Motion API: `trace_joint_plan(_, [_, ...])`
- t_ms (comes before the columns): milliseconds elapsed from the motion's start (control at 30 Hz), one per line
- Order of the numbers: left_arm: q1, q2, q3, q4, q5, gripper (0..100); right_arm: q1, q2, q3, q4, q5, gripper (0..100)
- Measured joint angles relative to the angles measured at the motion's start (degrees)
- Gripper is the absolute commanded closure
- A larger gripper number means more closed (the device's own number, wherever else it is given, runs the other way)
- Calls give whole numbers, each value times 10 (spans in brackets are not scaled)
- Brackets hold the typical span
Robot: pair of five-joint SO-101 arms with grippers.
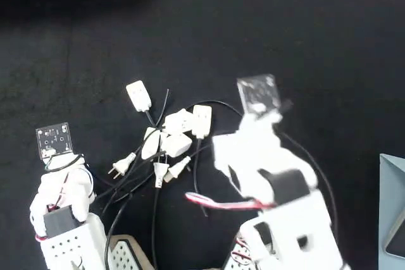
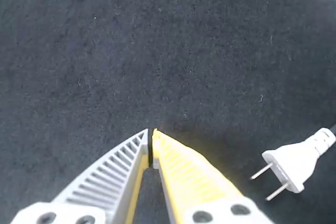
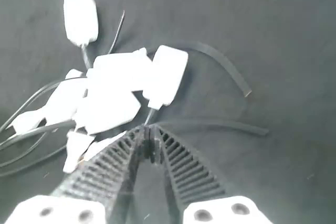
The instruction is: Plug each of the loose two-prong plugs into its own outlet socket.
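Observation:
A tangle of white outlet sockets (image 1: 179, 121) and two-prong plugs (image 1: 161, 172) on black cords lies mid-table. One socket (image 1: 138, 95) lies apart at the far side, another (image 1: 202, 120) on the right of the pile. In the right wrist view my right gripper (image 3: 149, 134) is shut and holds nothing, its tips just short of a socket (image 3: 167, 74) and its cord. My left gripper (image 2: 151, 136) is shut over bare black cloth, with a loose plug (image 2: 291, 161) off to one side, prongs pointing toward the fingers. In the high view the left arm (image 1: 60, 188) stands left of the pile and the right arm (image 1: 266, 169) right of it.
Black cloth (image 1: 316, 49) covers the whole table. Black cords (image 1: 155, 213) run from the pile toward the near edge between the arm bases. A blue-grey container (image 1: 392, 207) sits at the right edge. A red and white cable (image 1: 221, 203) hangs off the right arm.

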Motion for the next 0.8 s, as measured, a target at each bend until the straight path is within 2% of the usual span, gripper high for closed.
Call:
trace_joint_plan(400, [0,0,11,-46,0,971,-133,332,-99,-30,-121,982])
trace_joint_plan(600, [0,0,11,-46,0,971,-202,425,-116,-45,-171,855])
trace_joint_plan(800, [0,0,11,-46,0,971,-231,479,-119,-54,-204,865])
